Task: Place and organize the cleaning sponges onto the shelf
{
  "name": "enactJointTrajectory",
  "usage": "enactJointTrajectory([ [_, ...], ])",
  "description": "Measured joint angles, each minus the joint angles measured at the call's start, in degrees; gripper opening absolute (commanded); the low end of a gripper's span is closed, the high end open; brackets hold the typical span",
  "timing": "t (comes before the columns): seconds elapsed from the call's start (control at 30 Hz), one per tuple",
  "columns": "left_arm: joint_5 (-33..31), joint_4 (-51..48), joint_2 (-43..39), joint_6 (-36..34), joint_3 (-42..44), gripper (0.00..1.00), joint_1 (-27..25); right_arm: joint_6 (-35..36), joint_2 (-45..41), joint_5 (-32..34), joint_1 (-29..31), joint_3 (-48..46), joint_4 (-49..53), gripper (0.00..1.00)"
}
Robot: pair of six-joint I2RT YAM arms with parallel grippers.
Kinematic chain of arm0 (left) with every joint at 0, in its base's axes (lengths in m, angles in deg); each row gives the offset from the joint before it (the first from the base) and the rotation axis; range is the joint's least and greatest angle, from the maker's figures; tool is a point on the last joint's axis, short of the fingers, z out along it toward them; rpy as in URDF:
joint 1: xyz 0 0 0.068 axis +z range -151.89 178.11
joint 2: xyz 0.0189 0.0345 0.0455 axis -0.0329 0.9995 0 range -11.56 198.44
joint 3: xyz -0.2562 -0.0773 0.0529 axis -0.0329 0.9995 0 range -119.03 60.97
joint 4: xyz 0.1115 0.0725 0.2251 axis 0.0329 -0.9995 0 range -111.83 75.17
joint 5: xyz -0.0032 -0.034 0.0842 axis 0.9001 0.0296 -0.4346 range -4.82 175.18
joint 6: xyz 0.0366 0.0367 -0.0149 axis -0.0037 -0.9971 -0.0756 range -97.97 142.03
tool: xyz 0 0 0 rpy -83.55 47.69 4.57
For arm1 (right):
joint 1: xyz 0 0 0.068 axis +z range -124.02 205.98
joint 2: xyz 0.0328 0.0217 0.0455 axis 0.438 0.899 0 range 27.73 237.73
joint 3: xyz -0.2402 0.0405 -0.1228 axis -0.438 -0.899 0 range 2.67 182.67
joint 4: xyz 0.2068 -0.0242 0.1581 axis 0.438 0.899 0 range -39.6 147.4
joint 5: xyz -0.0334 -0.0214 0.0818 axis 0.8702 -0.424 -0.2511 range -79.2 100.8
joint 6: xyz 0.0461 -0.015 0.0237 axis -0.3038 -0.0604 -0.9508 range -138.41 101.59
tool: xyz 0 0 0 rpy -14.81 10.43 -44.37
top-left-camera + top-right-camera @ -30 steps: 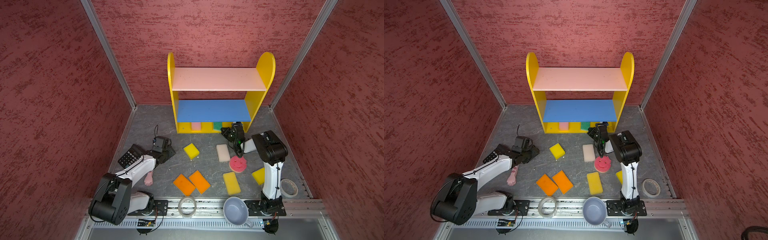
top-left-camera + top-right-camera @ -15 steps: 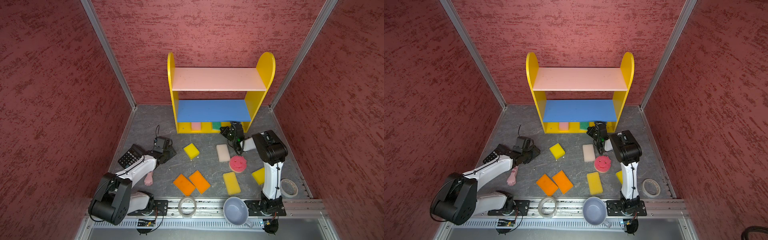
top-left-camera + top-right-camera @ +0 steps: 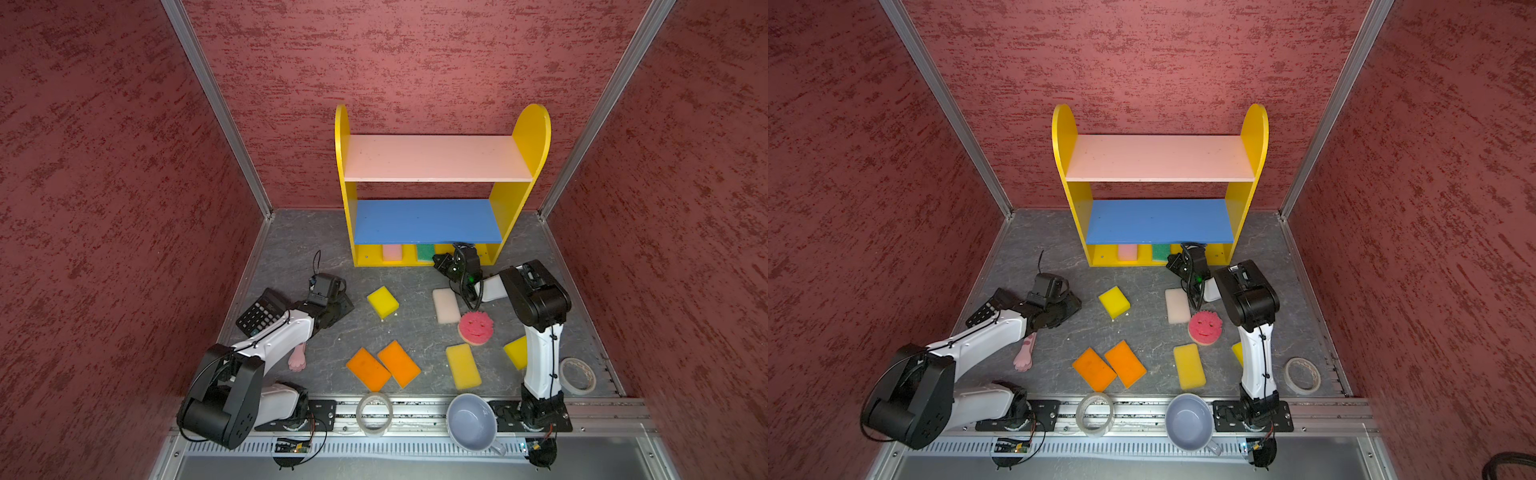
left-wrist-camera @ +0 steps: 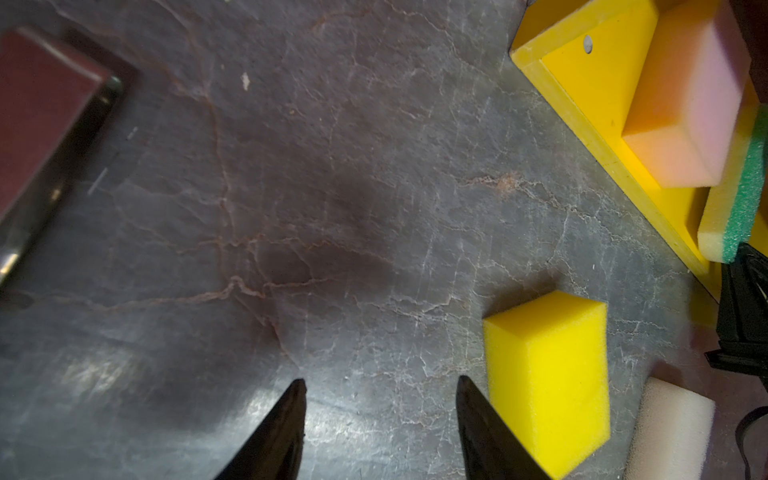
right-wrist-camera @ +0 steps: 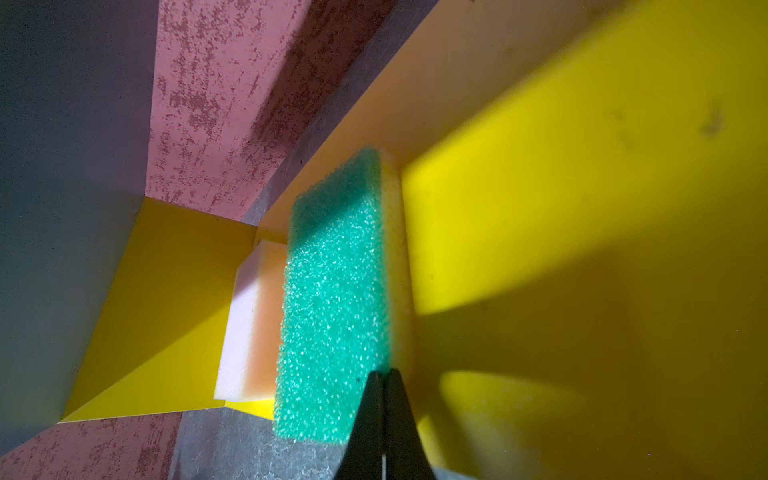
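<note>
The shelf (image 3: 432,158) stands at the back. On its yellow base stand a pink sponge (image 3: 391,252) and a green sponge (image 3: 425,252). My right gripper (image 5: 384,374) is shut and empty, its tips at the green sponge's (image 5: 332,299) front edge. My left gripper (image 4: 379,380) is open just above the floor, beside a yellow sponge (image 4: 548,382). Loose on the floor lie a white sponge (image 3: 446,305), the round red smiley sponge (image 3: 476,327), two orange sponges (image 3: 368,369), a yellow one (image 3: 463,365), and another yellow one (image 3: 516,351) half hidden behind the right arm.
A black calculator (image 3: 262,311) and a pink paw stick (image 3: 298,357) lie by the left arm. Tape rolls sit at the front rail (image 3: 374,413) and front right (image 3: 577,376). A grey cup (image 3: 471,422) rests on the rail.
My right gripper has moved a little left along the shelf's base, pushing the green sponge left, staying shut. The left arm has not moved.
</note>
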Motion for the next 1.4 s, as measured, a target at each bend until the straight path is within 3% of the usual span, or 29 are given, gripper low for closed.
enactJointTrajectory([
  [0.47, -0.9, -0.8, 0.0, 0.0, 0.0, 0.58, -0.1, 0.0, 0.0, 0.5, -0.2, 0.0, 0.0, 0.22],
  [0.8, -1.0, -2.5, -0.5, -0.1, -1.1, 0.58, -0.3, -1.3, -0.9, -0.9, -1.5, -0.7, -0.1, 0.30],
  [1.4, -2.4, -5.4, -2.4, -1.0, -1.8, 0.58, -0.4, -4.8, -7.8, -3.3, -1.8, -11.7, -7.4, 0.35],
])
